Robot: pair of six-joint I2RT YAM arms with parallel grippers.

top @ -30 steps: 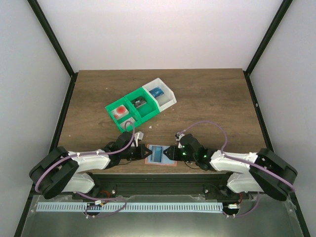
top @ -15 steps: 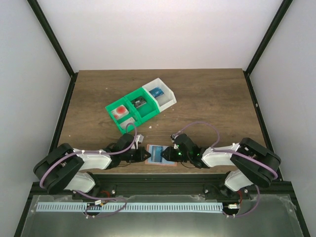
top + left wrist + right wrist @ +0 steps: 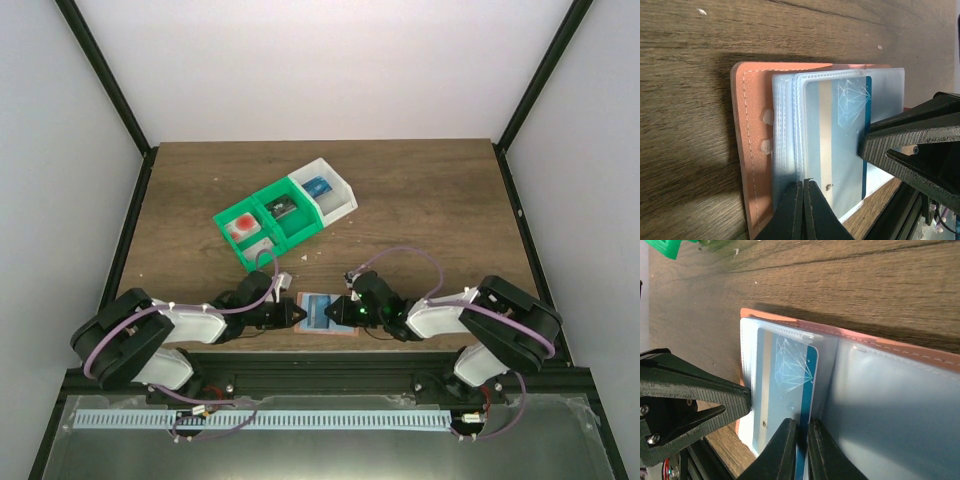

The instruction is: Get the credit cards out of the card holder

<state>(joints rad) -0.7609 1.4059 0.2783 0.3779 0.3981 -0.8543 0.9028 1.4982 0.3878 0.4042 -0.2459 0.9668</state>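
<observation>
Card holder is recorded lying open at lower centre of the top view, on the table between both grippers. Against the picture of a second earlier, the right arm is found drawn inward and folded tighter. The right gripper is brought from the holder's right edge onto its contents, its jaws narrowed from partly open to nearly together. The left gripper is unchanged at the holder's left edge. It is judged that the extraction grip is not yet made; no card is yet withdrawn.

In the left wrist view, the left fingers are seen fully closed at bottom centre, tips set on the lower edge of the clear sleeves. Whether a sleeve is pinched cannot be told. A pale blue credit card is noted, still seated in the top sleeve.

In the right wrist view, the right fingers are seen at bottom centre, slightly apart at the card's dark blue edge, with the wrist held low and tilted about halfway between straight down and level.
</observation>
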